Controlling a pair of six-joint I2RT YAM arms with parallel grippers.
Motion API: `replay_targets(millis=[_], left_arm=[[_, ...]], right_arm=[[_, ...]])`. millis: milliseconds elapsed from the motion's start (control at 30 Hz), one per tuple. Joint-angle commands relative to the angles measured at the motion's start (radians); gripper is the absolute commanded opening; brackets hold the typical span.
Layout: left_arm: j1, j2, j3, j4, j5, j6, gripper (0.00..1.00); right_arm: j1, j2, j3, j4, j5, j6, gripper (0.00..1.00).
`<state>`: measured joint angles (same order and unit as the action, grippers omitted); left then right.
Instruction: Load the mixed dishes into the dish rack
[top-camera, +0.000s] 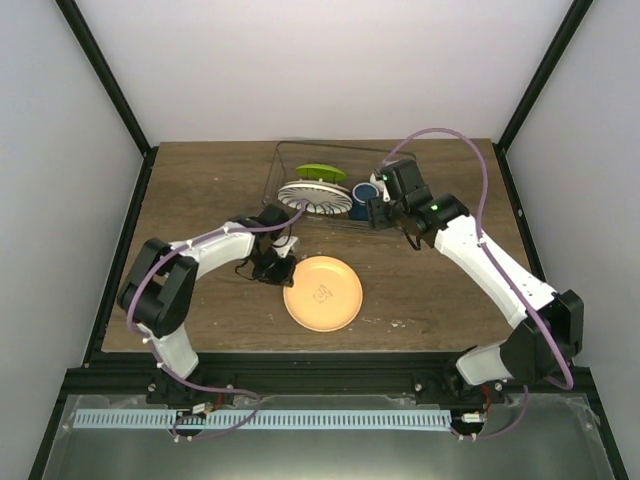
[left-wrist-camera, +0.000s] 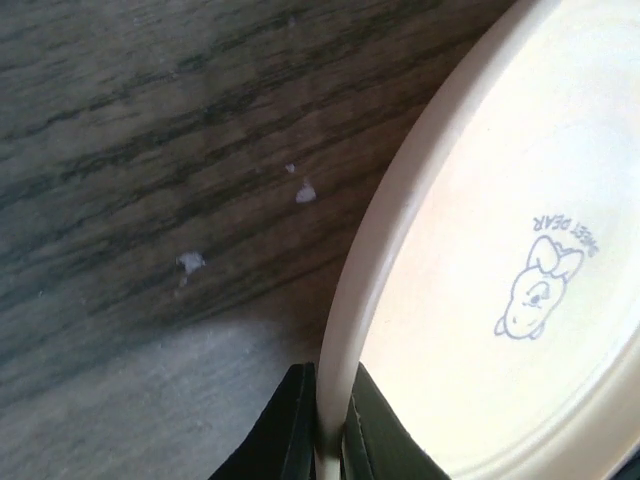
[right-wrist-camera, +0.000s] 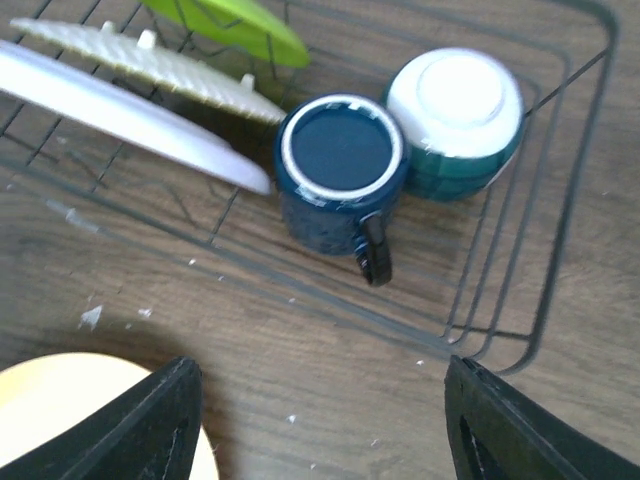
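Observation:
The wire dish rack (top-camera: 283, 160) stands at the back middle. It holds the lime-green plate (top-camera: 320, 172), the white striped plate (top-camera: 313, 197) leaning on edge, and the dark blue mug (top-camera: 363, 193). In the right wrist view the mug (right-wrist-camera: 340, 165) and a white-bottomed bowl (right-wrist-camera: 455, 110) with teal sides sit upside down in the rack (right-wrist-camera: 560, 230), beside the plates (right-wrist-camera: 130, 105). My right gripper (top-camera: 385, 210) is open and empty above the rack's near right edge. My left gripper (top-camera: 272, 268) is shut on the rim of a pale yellow plate (top-camera: 322, 292) with a bear print (left-wrist-camera: 500, 200), which lies on the table.
The wooden table (top-camera: 200, 200) is bounded by black frame posts at the back corners and white walls. Small white crumbs (left-wrist-camera: 190, 262) lie on the wood near the yellow plate.

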<state>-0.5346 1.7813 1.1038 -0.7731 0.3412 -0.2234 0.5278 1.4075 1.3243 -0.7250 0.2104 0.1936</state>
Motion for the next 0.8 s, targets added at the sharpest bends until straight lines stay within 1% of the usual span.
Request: replay_targets(millis=[0,67,167,233,267,333,433,500,600,767], left_arm=[[-0.002,-0.085,-0.046,-0.006,-0.013,0.044,0.0],[-0.002,-0.152,-0.047,-0.01,-0.015,0.065,0.0],[-0.002,-0.236,-0.032,-0.027,-0.014,0.083,0.0],[0.0,-0.289,-0.01,-0.05,-0.022,0.088,0.0],[0.002,-0.313,0.01,-0.062,-0.032,0.088,0.0],[0.026,-0.361,0.063,-0.096,-0.04,0.082,0.0],[0.093,-0.418,0.134,-0.112,-0.013,0.071,0.0],[0.125,-0.433,0.169,-0.137,-0.01,0.081,0.0],[0.131,-0.445,0.189,-0.17,-0.041,0.109,0.0],[0.134,-0.479,0.164,-0.131,0.01,0.082,0.0]], right_arm=[[0.006,-0.041,-0.032,0.034,-0.154,-0.013,0.69],[0.005,-0.041,-0.044,0.037,-0.22,-0.008,0.72],[0.0,-0.042,-0.055,0.045,-0.333,-0.006,0.74],[-0.009,-0.041,-0.054,0.046,-0.42,-0.007,0.74],[-0.016,-0.035,-0.052,0.047,-0.494,-0.01,0.74],[-0.025,-0.017,-0.048,0.042,-0.596,-0.018,0.74],[-0.026,-0.007,-0.056,0.053,-0.723,-0.031,0.74],[-0.026,-0.016,-0.076,0.075,-0.777,-0.04,0.74],[-0.026,-0.034,-0.1,0.08,-0.81,-0.058,0.74],[-0.026,-0.062,-0.169,0.146,-0.867,-0.065,0.73]])
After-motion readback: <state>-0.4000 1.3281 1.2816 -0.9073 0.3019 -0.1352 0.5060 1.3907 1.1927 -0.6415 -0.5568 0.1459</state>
